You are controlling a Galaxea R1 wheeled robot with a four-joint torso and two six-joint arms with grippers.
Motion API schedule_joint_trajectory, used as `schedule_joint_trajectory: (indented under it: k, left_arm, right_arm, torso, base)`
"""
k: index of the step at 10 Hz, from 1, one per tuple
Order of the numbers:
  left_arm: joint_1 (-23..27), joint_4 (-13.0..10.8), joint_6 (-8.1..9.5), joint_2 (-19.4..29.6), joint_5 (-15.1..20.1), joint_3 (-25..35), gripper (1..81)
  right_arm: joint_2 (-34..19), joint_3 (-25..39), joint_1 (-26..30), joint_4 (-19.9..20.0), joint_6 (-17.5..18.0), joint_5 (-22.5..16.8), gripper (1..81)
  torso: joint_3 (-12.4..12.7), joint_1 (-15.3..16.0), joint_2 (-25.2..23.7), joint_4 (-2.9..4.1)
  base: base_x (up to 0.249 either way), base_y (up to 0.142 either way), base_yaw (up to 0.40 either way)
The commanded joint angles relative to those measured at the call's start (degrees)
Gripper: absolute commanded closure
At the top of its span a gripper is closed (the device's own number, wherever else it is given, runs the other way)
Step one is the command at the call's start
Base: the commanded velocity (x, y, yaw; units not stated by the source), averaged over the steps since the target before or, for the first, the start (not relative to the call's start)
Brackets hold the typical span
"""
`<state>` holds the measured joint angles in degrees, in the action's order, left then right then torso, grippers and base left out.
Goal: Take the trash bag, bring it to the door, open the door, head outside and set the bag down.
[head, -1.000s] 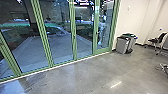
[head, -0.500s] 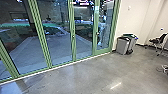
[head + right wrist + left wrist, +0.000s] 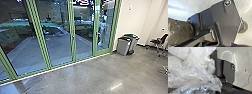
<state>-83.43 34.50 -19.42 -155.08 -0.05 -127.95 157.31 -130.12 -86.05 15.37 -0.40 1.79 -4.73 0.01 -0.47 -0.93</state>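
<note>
A clear plastic trash bag point(image 3: 193, 70), crumpled and shiny, shows large and close in the left wrist view, beside the robot's dark base. In the right wrist view a brownish, wrinkled plastic bag surface point(image 3: 179, 32) lies against the base's edge. Whether either gripper holds the plastic, I cannot tell. Ahead in the head view stands a green-framed glass door point(image 3: 102, 30), upright in a row of similar glass panels point(image 3: 57, 35), with a dark handle on its frame.
Two grey bins point(image 3: 123, 45) stand by the white wall right of the door. A dark chair point(image 3: 158, 41) is farther right. Polished concrete floor point(image 3: 75, 80) lies in front of the glass. Beyond it runs a paved path point(image 3: 60, 47). A person point(image 3: 102, 30) appears faintly behind the glass.
The head camera's picture has shifted slightly, with the panel frames a little farther left and the bins slightly farther right. The door and bins look otherwise the same.
</note>
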Motion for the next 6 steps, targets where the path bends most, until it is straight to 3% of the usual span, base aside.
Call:
schedule_joint_trajectory:
  k: [1, 6]
  left_arm:
    - [2.88, -0.31, -0.18, 0.99, 4.18, 0.68, 81.1]
    - [2.88, -0.31, -0.18, 0.9, 4.18, 0.68, 81.1]
  right_arm:
    - [-0.92, 0.49, 2.5, -0.52, -0.21, -3.64, 1.0]
    - [-0.92, 0.41, 2.42, -0.52, -0.21, -3.55, 1.0]
  torso:
    - [0.0, 0.0, 0.0, 0.0]
    - [0.0, 0.02, 0.0, 0.0]
  base:
    - [0.133, 0.0, 0.0]
    - [0.133, 0.0, 0.0]
